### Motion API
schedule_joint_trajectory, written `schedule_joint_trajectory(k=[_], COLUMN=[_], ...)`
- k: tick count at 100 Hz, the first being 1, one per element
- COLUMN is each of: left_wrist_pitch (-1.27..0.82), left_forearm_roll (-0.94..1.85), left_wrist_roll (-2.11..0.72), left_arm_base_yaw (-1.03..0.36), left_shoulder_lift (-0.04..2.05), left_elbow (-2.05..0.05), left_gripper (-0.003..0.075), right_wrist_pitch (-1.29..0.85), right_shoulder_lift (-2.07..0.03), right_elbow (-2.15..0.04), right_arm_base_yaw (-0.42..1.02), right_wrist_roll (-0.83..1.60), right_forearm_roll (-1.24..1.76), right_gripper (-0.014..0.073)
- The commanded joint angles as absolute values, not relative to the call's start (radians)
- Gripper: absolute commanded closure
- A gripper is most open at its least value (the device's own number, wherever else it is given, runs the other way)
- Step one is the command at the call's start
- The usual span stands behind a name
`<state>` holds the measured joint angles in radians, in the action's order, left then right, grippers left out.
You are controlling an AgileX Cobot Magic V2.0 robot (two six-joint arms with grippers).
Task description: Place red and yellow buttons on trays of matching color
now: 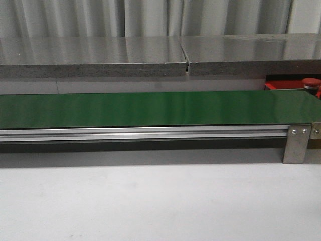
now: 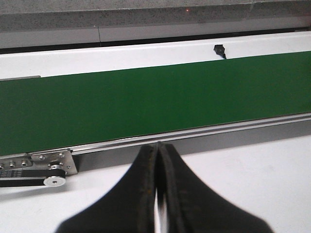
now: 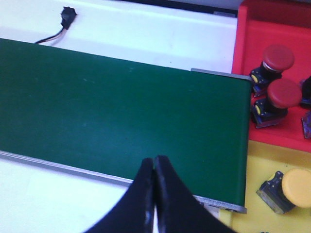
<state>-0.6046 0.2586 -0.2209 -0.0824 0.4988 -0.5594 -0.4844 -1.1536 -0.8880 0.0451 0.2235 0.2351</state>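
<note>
Both my grippers (image 2: 157,160) (image 3: 154,167) are pressed together, empty. Buttons (image 3: 283,94) look hard, light, slick-capped; I'd pinch the squarish base, not the dome.

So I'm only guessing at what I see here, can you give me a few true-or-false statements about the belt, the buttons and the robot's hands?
1. The green belt has no buttons on it. True.
2. Two red buttons sit on the red tray. True; a further item at the picture's edge is cut off.
3. The yellow button lies on the red tray. False: it sits on the yellow tray.
4. The left hand is wide open. False: its fingers are pressed together, holding nothing.
5. The right hand grips a red button. False: it is shut and empty, hovering at the belt's edge.
</note>
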Motion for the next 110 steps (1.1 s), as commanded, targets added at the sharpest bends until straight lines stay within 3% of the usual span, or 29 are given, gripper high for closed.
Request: schedule_joint_trajectory(k=[1, 62, 110], left_wrist_pitch=[-0.537, -0.537, -0.537], left_forearm_roll=[0.273, 0.273, 0.273], left_wrist_roll=[-0.216, -0.216, -0.216], left_arm_base_yaw=[-0.092, -0.092, -0.092], left_shoulder_lift=[0.502, 0.502, 0.502], left_elbow=[-0.587, -0.587, -0.587], left_gripper=[0.0739, 0.0739, 0.0739], right_wrist_pitch=[-0.384, -0.007, 0.023], right_shoulder_lift=[-1.085, -0.706, -0.354], right_elbow=[-0.887, -0.509, -0.255], right_arm_base_yaw=[0.048, 0.045, 0.045], right_wrist_roll=[0.234, 0.234, 0.233], right_forearm_roll=[0.243, 0.203, 0.24], right_gripper=[0.066, 0.066, 0.066])
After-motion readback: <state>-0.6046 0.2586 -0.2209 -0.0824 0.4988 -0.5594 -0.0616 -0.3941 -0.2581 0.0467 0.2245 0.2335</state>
